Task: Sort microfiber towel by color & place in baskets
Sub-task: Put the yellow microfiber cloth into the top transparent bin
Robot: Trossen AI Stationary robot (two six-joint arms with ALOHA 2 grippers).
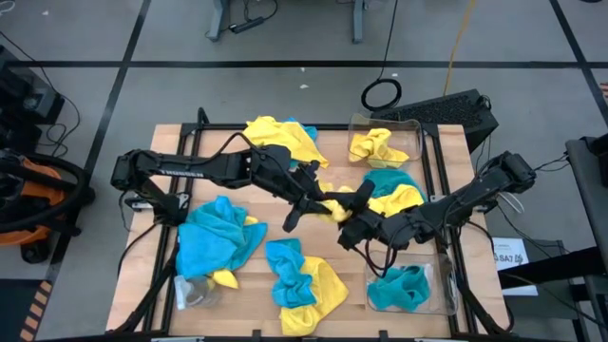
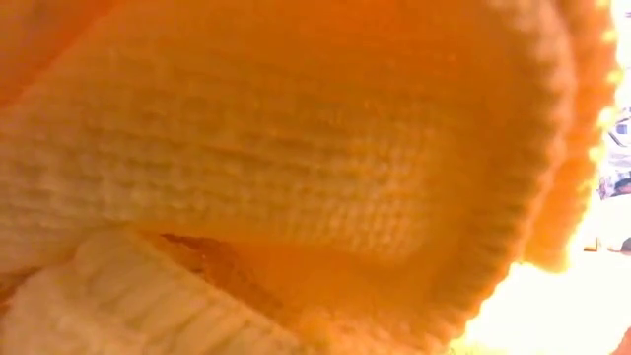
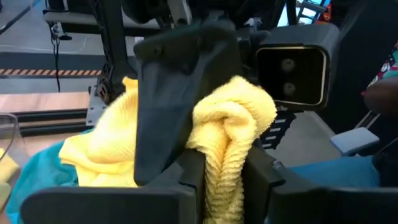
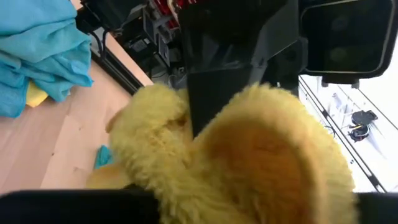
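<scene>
At mid-table — both arms (image 1: 328, 204) meet, gripping one yellow towel (image 1: 334, 206).

Low view blocked by yellow towel (image 2: 296, 168)

Wooden desk (image 1: 142, 252) on dark frame, grey tiled floor (image 1: 285, 90) around. Black box-like case just beyond far right edge of desk, black cable loop (image 1: 382, 94) just left of it on floor. Small clear round glassy object (image 1: 190, 293) near left corner. White label (image 1: 509, 253) right of desk. Orange-black equipment (image 1: 24, 204) on floor, far left.
</scene>
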